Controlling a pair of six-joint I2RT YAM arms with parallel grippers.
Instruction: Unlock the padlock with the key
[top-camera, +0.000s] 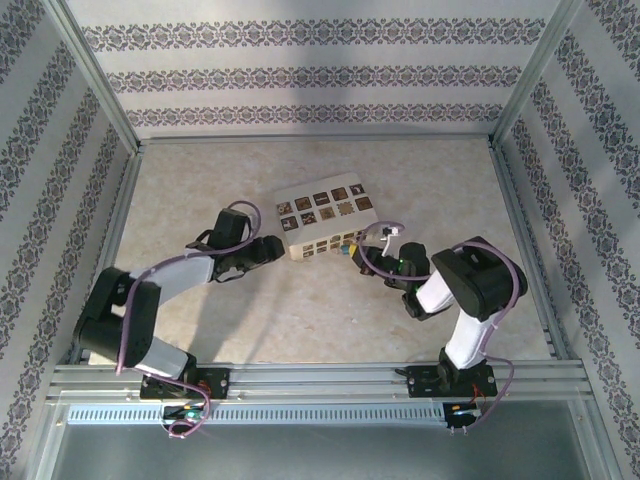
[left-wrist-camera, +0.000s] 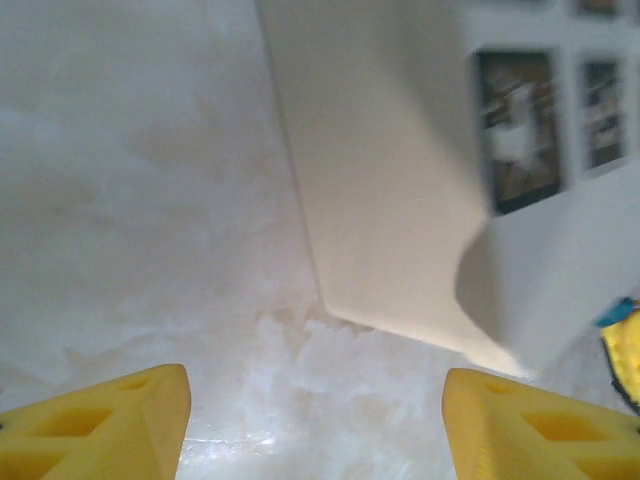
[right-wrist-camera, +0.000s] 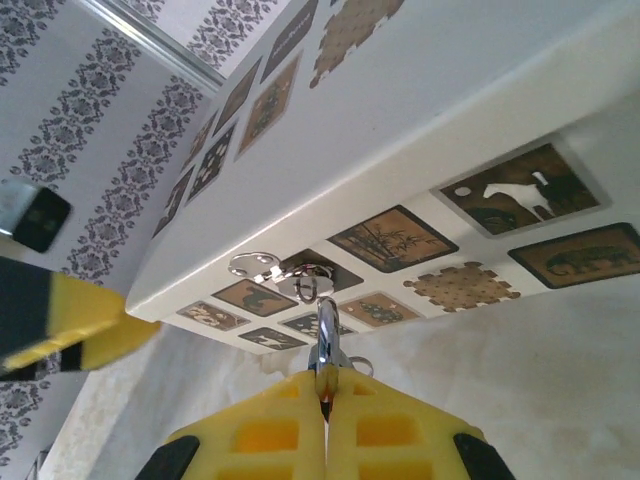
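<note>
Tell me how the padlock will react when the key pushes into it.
Probably stays put rather than tips: the padlock is held in the right jaws at the box's hasp. Its metal shackle suggests a rigid body. The left gripper stands open, seemingly not bracing it.

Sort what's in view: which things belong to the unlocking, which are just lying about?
Job: cream rectangular box with dark brown squares; small padlock with a silver shackle, pinched in the right jaws.
Not job: marbled beige tabletop; floral-striped wallpaper walls; aluminium front rail.
</note>
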